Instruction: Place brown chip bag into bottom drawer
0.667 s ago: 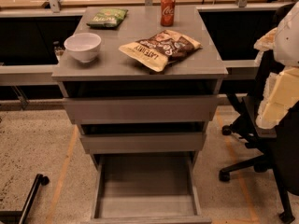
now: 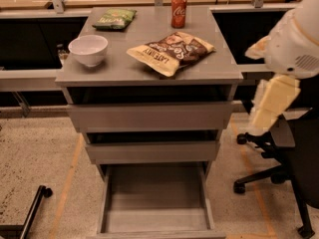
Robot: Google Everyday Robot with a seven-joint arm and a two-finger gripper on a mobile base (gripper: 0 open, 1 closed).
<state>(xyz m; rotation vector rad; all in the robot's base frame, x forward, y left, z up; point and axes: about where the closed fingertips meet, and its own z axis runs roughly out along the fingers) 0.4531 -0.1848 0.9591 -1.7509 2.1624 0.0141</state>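
The brown chip bag (image 2: 170,52), tan and dark brown with "LATE JULY" print, lies flat on the grey cabinet's top (image 2: 119,68), right of centre. The bottom drawer (image 2: 155,222) is pulled out wide, and its deep grey tray holds nothing. The two drawers above it stand slightly out. My arm's white and cream links (image 2: 279,88) hang at the right edge, beside the cabinet and level with the upper drawers. My gripper is in view, and the arm touches nothing.
A white bowl (image 2: 88,49) stands at the top's left front, a green snack bag (image 2: 115,18) at the back left, and a red soda can (image 2: 178,11) at the back centre. A black office chair (image 2: 284,168) stands right of the cabinet. A black bar (image 2: 31,213) lies on the floor at lower left.
My arm's white and cream links have shifted a little to the left, further into view. The bag, bowl, can and drawers have not moved.
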